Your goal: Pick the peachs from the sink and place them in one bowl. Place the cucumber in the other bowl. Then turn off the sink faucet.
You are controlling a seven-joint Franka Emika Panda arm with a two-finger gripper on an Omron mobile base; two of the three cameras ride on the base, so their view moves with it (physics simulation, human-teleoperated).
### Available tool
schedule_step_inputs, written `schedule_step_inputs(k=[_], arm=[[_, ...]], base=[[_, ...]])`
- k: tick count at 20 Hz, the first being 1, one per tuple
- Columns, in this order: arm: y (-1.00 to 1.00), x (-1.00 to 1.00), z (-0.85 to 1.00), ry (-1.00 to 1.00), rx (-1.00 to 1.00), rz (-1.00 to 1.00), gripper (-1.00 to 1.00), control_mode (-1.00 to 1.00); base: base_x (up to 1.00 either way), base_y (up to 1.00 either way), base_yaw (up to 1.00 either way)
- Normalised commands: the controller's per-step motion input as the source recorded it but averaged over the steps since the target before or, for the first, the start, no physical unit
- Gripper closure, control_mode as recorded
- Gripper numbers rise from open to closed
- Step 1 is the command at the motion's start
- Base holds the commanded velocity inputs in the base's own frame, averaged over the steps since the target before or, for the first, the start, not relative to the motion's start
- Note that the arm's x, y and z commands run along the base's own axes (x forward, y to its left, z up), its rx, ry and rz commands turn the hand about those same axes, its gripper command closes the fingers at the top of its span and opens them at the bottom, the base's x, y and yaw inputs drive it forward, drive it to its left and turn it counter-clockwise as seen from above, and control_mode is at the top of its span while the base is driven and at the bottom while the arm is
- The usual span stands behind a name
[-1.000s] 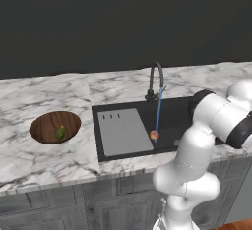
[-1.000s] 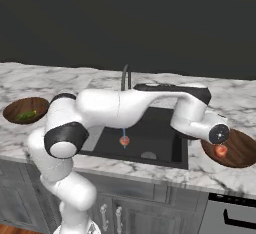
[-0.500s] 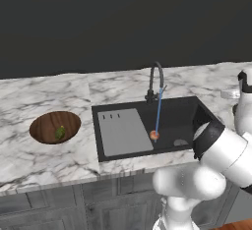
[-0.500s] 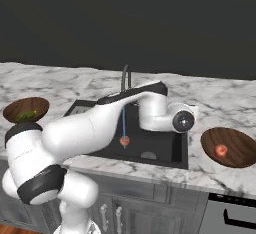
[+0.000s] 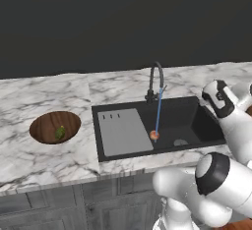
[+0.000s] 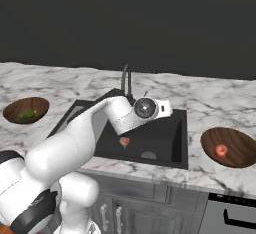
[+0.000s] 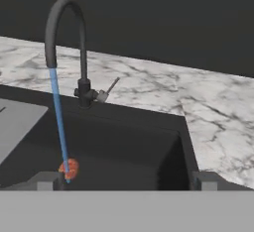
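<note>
No brand, label or writing readable anywhere.

Black sink (image 5: 206, 126) set in marble counter (image 5: 49, 165), grey drainboard (image 5: 123, 131) on its left side. Faucet (image 5: 155, 80) at the back rim, running: thin blue stream (image 5: 158, 113) falling onto one peach (image 5: 154, 135) on the basin floor. Same peach (image 6: 124, 141) seen in the right base view just below the arm's wrist, and in the hand view (image 7: 69, 168) low at the left, partly cut by the stream. Faucet lever (image 7: 110, 88) angled up to the right of the faucet stem.

Second peach (image 6: 220, 151) inside the brown bowl (image 6: 232, 160) right of the sink. Cucumber (image 5: 60, 132) inside the other bowl (image 5: 42, 126) left of the sink, well apart from the basin.

Gripper (image 7: 124, 181) held over the right part of the sink; only two grey finger tips (image 7: 47, 180) visible at the lower edge, spread wide, nothing between them. In the base views, fingers hidden behind the wrist; far part of the basin hidden by the arm in the right base view.
</note>
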Motion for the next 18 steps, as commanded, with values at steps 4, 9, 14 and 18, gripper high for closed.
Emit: schedule_step_inputs(k=[4,9,14,18], arm=[[0.27,0.05,-0.31,0.22,-0.01,0.0,-1.0,-1.0],[0.02,0.07,-0.34,0.1,0.0,0.08,-1.0,-1.0],[0.01,0.02,-0.32,0.02,0.0,0.27,-1.0,-1.0],[0.14,0.0,-0.15,0.0,0.0,0.3,-1.0,-1.0]], base=[[0.0,0.0,0.0],[0.0,0.0,0.0],[0.0,0.0,0.0],[0.0,0.0,0.0]])
